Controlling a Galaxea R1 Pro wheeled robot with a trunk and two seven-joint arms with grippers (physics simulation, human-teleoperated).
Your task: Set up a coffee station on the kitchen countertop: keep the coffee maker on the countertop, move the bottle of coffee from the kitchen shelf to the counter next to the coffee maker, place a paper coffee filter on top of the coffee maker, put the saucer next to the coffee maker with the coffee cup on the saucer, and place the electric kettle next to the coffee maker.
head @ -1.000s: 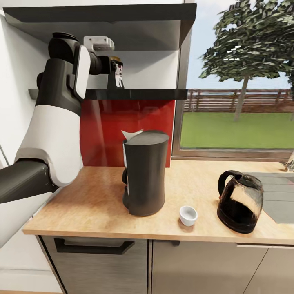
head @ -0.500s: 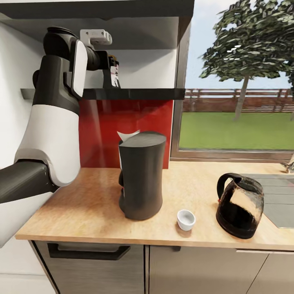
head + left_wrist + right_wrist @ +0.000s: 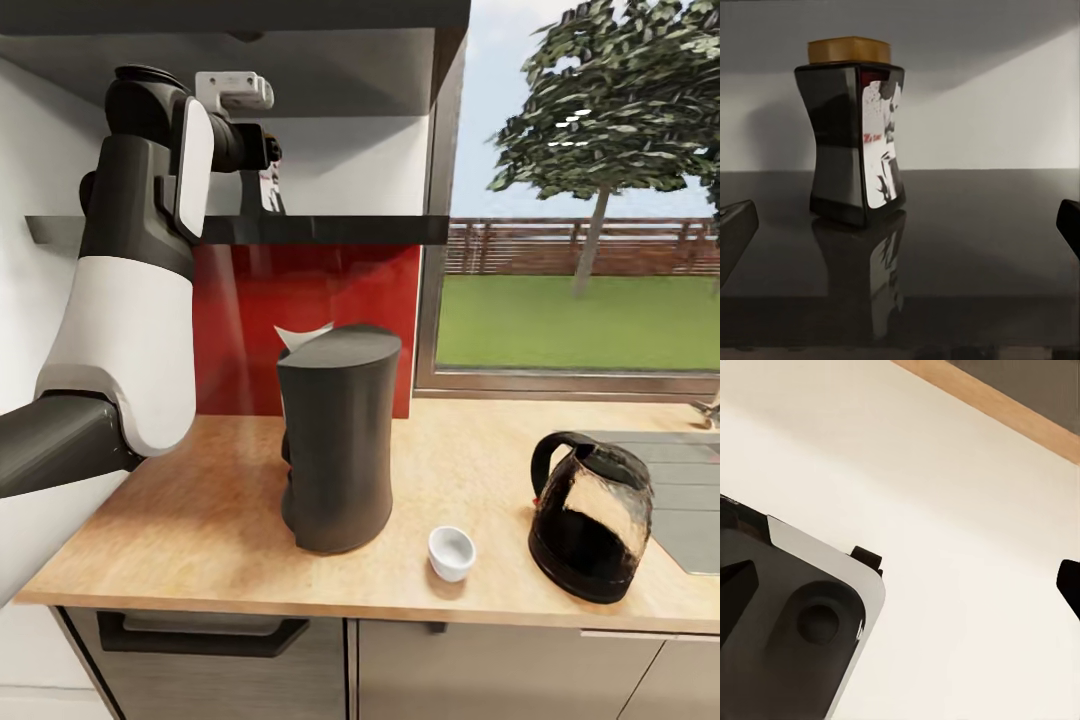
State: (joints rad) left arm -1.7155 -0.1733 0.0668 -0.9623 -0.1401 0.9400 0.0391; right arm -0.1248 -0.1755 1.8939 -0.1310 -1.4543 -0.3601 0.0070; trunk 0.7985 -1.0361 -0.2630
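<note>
Dark bottle of coffee [image 3: 856,131], one cup [image 3: 451,552], one kettle [image 3: 590,529]

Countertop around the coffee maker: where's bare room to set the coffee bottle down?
The widest bare patch of the kitchen countertop lies left of the coffee maker, toward the left arm. A second strip runs behind the coffee cup, between the coffee maker and the electric kettle. It is tighter at the front edge between those two, where the cup stands.
</note>
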